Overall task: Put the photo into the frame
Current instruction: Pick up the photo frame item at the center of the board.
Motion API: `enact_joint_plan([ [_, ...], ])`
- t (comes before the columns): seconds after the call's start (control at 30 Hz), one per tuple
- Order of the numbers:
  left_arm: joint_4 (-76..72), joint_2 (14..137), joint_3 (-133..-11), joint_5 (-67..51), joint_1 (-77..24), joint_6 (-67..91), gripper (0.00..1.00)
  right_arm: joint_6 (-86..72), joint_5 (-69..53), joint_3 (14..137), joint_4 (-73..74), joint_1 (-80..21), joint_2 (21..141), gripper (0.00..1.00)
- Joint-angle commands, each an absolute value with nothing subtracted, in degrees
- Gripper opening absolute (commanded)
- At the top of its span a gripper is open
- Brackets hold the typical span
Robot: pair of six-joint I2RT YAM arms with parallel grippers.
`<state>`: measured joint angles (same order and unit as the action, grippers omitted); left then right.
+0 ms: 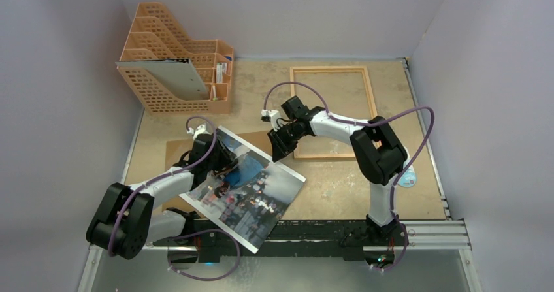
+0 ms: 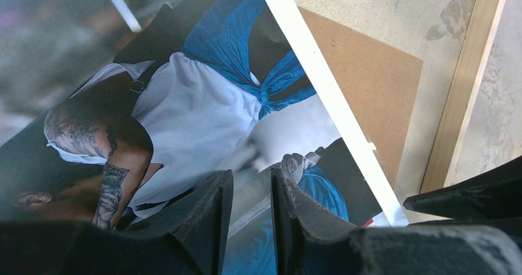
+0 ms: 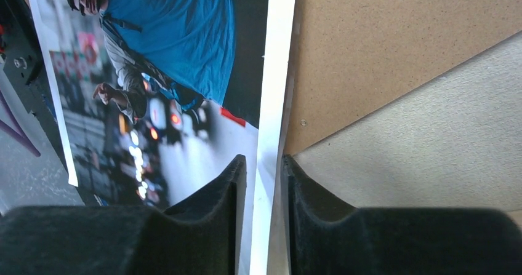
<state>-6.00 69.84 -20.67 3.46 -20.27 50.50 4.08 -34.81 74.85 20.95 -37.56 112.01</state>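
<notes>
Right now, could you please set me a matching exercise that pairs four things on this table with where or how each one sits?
Things:
1. photo
2. frame
3. orange file rack
4. brown backing panel

Places or states:
A. standing in the far left corner
B. lying flat, partly under the photo
C. lying at an angle, near left
D. lying flat on the far side, right of centre

Pairs: 1-C; 2-D; 3-A; 4-B
</notes>
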Motion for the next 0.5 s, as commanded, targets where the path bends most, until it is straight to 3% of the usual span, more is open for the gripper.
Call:
enact_joint_plan([
  [0.0, 4.46, 71.64, -17.73, 4.83, -20.13, 50.1, 0.33, 3.09, -40.07, 73.45, 23.43, -38.58, 109.94, 0.26],
  [0.47, 4.52, 70.82, -17.45, 5.08, -20.14, 50.2, 0.32, 1.38, -50.52, 71.49, 18.63, -38.58, 107.97, 0.32],
])
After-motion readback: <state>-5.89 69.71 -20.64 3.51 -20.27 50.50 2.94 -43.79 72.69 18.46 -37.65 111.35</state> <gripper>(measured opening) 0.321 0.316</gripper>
